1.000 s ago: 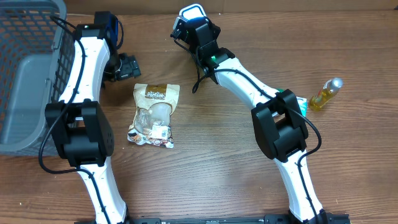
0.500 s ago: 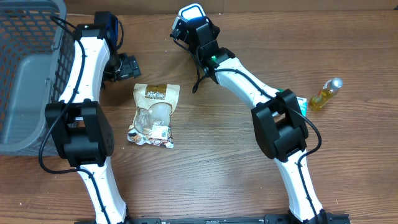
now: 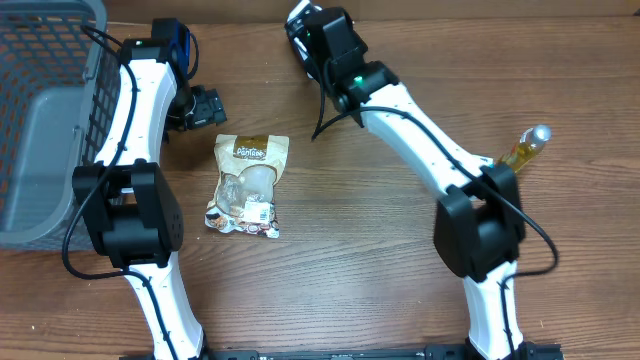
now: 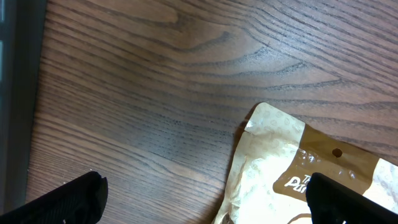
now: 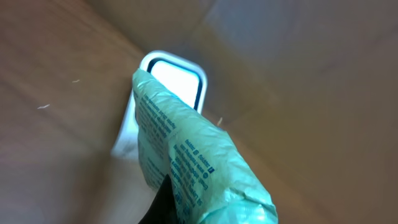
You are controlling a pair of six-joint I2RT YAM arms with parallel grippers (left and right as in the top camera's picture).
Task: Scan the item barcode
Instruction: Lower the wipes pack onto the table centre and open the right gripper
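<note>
Between right claw (image 3: pixel 308 28) tips, green pkt (image 5: pixel 186 155), scanner (image 5: pixel 177 71) just behind

Overhead straight down, both wrist views close, pouch (image 3: pixel 247 185) shared with left wrist

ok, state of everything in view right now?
left claw, open, above the table by the snack bag
right claw, shut on green packet
green packet, held up in front of scanner
scanner, window lit
snack bag, flat on table, front up
bottle, standing upright
basket, upright
</note>
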